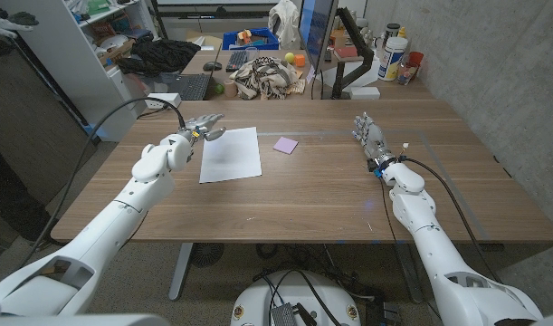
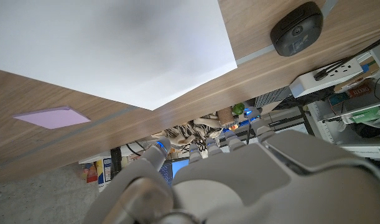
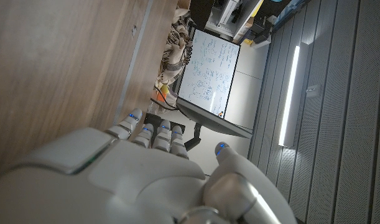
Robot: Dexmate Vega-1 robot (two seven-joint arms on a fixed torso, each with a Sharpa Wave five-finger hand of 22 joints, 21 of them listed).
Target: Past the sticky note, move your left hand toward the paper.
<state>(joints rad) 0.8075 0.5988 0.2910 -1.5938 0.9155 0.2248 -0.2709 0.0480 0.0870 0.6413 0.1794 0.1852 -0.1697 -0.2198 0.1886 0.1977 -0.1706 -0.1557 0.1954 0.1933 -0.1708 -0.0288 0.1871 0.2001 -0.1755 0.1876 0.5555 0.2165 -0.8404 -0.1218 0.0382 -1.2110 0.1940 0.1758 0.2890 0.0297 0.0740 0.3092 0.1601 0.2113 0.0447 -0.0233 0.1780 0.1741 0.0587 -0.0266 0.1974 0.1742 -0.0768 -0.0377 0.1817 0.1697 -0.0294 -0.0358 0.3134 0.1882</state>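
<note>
Left hand (image 1: pixel 202 129) sits left of centre in the head view, over the upper-left corner of the paper (image 1: pixel 230 154). Fingers spread, nothing held. The fingertips do not touch the sheet but hover well above it. In the left wrist view the hand (image 2: pixel 239 180) has its fingers reaching toward the far tabletop edge, the white sheet (image 2: pixel 115 43) close in front of it.

Step, as judged: the reach toward the paper looks close to done, since the hand is already at the sheet's corner. Next move probably calls for only a short settle over or onto the paper, kept slow so the sheet does not slide.

Left forearm runs up from the lower-left corner of the frame, elbow low, wrist roughly level with the paper's top edge.

Sticky note (image 1: pixel 285 145), pale purple, lies just right of the paper's upper-right corner, apart from it, near frame centre.

Right hand (image 1: pixel 370 139) hovers right of centre above the tabletop (image 1: pixel 348 195), fingers extended and close together, empty, well apart from the note.
</note>
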